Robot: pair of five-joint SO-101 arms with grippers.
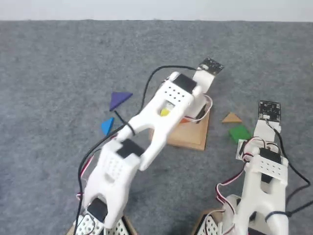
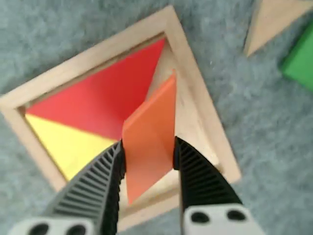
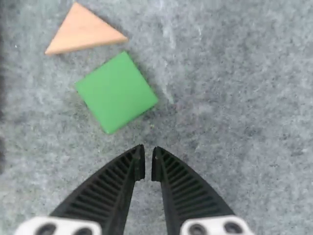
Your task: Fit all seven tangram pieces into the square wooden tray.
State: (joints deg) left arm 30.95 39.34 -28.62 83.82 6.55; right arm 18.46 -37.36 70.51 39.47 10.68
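The square wooden tray point(image 2: 195, 88) lies on the grey felt-covered tabletop point(image 1: 58, 63), near its middle. A red triangle point(image 2: 102, 100) and a yellow triangle point(image 2: 68, 144) are seated flat in the tray, touching along one edge. The rest of the tray floor is bare wood.

The left gripper point(image 2: 148, 145) is held over the tray. Its fingers are pinched on an orange piece point(image 2: 154, 112), which is gripped by two opposite edges and is tilted rather than flat. The far tip of the piece points toward a corner of the tray beside the red triangle. Whether it touches the tray floor cannot be told.

The right gripper point(image 3: 148, 152) is held low over bare felt, toward the right edge of the tabletop. Its fingers are pressed nearly together, and nothing is between them. Near its tips a green square point(image 3: 116, 92) lies flat, with a plain wooden triangle point(image 3: 80, 32) just beyond it, close but apart.

On the other side of the tray, toward the left edge, a purple triangle point(image 1: 119, 99) and a blue triangle point(image 1: 107, 126) lie apart from each other.
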